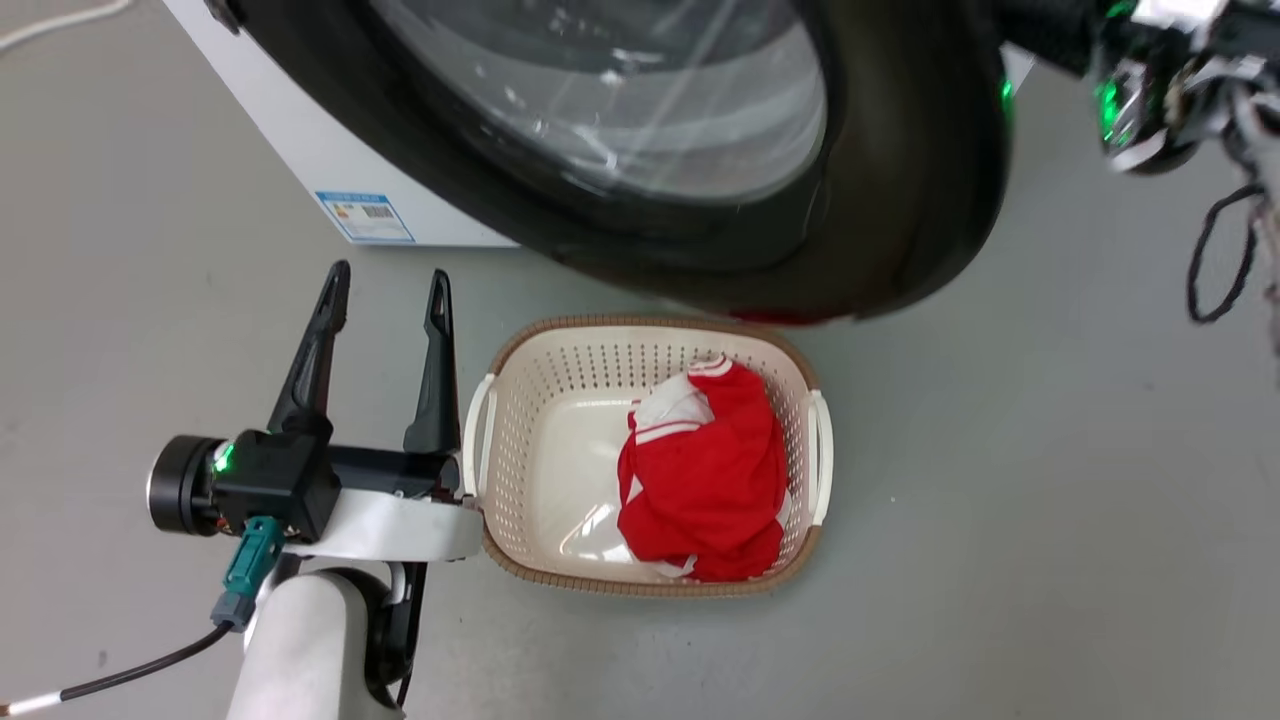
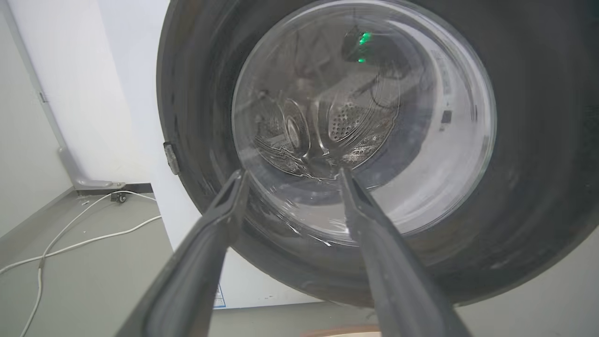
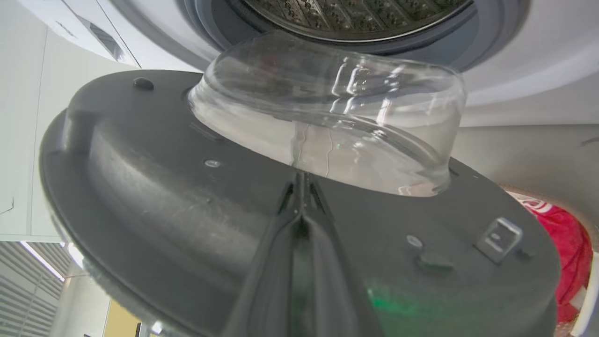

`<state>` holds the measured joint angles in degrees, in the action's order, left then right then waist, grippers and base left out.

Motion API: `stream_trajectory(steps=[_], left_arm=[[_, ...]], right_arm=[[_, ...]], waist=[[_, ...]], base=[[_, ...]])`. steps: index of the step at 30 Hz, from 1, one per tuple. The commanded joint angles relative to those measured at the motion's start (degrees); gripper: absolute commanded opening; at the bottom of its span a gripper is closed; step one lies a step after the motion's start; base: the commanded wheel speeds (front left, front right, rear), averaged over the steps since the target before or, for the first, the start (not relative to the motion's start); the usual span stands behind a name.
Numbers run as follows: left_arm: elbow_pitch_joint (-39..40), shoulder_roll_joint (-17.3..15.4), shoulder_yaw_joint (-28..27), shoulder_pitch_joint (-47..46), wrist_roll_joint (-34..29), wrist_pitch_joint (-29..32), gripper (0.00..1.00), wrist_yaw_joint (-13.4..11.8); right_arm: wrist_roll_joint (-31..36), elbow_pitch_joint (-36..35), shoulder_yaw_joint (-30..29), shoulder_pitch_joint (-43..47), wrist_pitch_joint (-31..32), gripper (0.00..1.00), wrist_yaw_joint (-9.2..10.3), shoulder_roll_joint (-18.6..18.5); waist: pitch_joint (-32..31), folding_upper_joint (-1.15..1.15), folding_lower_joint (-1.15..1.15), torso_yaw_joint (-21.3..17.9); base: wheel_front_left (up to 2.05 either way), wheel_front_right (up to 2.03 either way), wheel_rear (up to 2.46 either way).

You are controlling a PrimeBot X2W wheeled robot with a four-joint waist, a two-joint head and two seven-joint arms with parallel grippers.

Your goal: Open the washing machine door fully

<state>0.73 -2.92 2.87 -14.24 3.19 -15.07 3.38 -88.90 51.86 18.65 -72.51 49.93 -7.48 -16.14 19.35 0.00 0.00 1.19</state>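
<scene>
The washing machine door [image 1: 900,200], a glossy black rim around clear glass, stands swung out from the white machine [image 1: 290,130] and overhangs the basket. My left gripper [image 1: 388,275] is open on the floor side, left of the basket, its fingers pointing at the door's outer face [image 2: 538,140] without touching it. In the right wrist view, my right gripper [image 3: 299,178] is shut, its tips against the door's dark inner face [image 3: 164,187] just below the bulging glass bowl [image 3: 327,117]. The right arm's wrist [image 1: 1150,100] shows beyond the door's right edge.
A cream perforated basket [image 1: 520,400] with a red and white garment [image 1: 710,470] sits on the grey floor under the door's lower edge. The steel drum [image 3: 355,14] and its grey-blue ring [image 3: 468,47] lie behind the door. A white cable [image 2: 70,234] trails along the floor.
</scene>
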Motion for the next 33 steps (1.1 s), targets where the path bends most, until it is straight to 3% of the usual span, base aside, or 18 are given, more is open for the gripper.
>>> stream_trajectory(steps=[1,11,24,33], left_arm=[[-0.2,0.1,-0.2,0.7,-0.1,-0.2,1.00,0.1],[-1.8,0.0,0.2,5.8,0.4,-0.2,1.00,-0.1],[-2.7,0.0,0.9,8.2,1.0,-0.2,1.00,-0.4],[-3.0,0.1,1.5,8.3,1.7,-0.2,1.00,-0.8]], right_arm=[[-0.6,-0.8,0.3,1.5,0.6,0.00,-0.02,1.1],[-2.9,-9.9,2.3,14.3,4.2,0.00,-0.02,5.1],[-5.3,-21.8,5.3,25.0,5.7,0.00,-0.01,9.4],[-5.7,-25.9,8.0,28.9,4.6,0.00,-0.01,11.4]], waist=[[-2.3,0.00,0.00,-0.2],[-9.6,0.00,0.00,-0.3],[-12.9,0.00,0.00,0.2],[-13.6,0.00,0.00,0.7]], base=[[0.00,0.00,0.00],[0.00,0.00,0.00],[0.00,0.00,0.00],[0.00,0.00,0.00]])
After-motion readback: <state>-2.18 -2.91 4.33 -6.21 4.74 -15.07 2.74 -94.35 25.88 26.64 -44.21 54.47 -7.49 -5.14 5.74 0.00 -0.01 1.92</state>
